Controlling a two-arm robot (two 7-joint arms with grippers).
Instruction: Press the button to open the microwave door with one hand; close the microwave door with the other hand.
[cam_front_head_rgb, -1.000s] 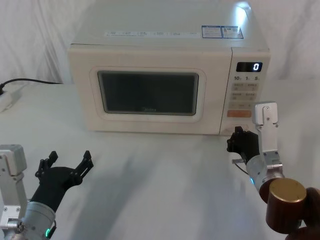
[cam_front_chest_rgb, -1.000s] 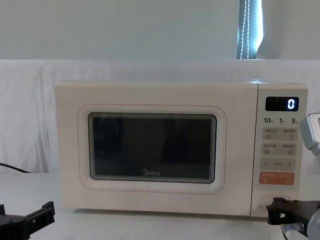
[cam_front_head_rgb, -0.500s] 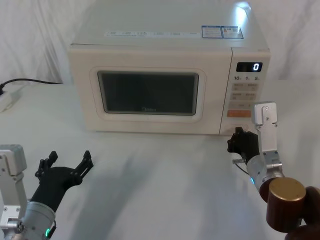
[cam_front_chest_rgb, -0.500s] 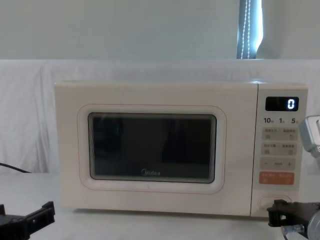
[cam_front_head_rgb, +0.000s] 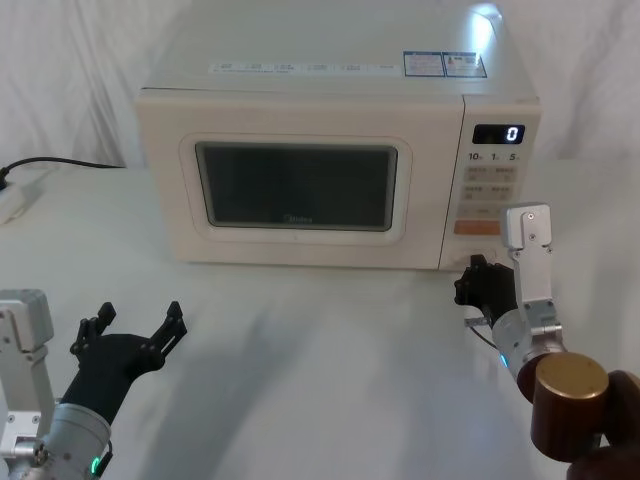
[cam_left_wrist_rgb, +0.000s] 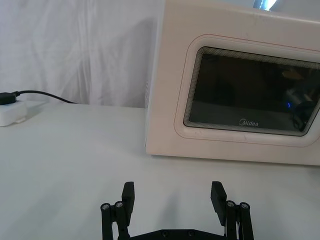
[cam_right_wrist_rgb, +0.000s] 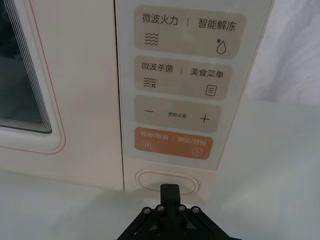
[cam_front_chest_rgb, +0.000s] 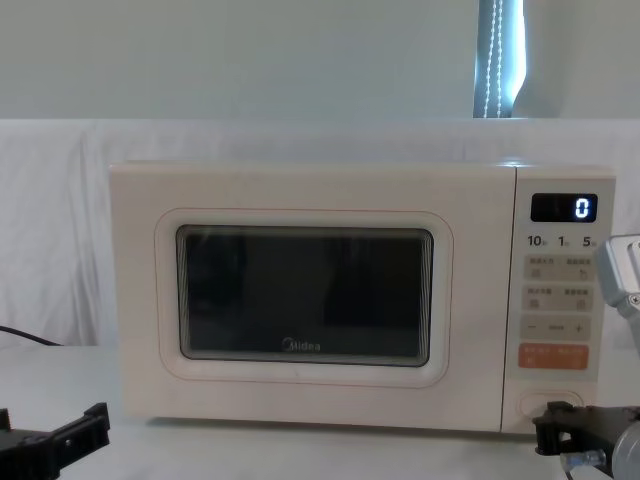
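On the white cloth-covered worktop (cam_front_head_rgb: 330, 350), the black right gripper (cam_right_wrist_rgb: 170, 192), fingers together, is just before the microwave's wide cream-white pill-shaped button (cam_right_wrist_rgb: 167, 181), so pressing comes next; the cream-white glass-windowed microwave door (cam_front_head_rgb: 295, 185) is shut, the left gripper (cam_left_wrist_rgb: 172, 197) waits spread apart.

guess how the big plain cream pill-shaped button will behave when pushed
The plain cream pill-shaped button looks shallow and recessed, so probably short, stiff travel. The shut right gripper sits centred on it, so slipping seems unlikely. The boxy cream microwave probably stays put.
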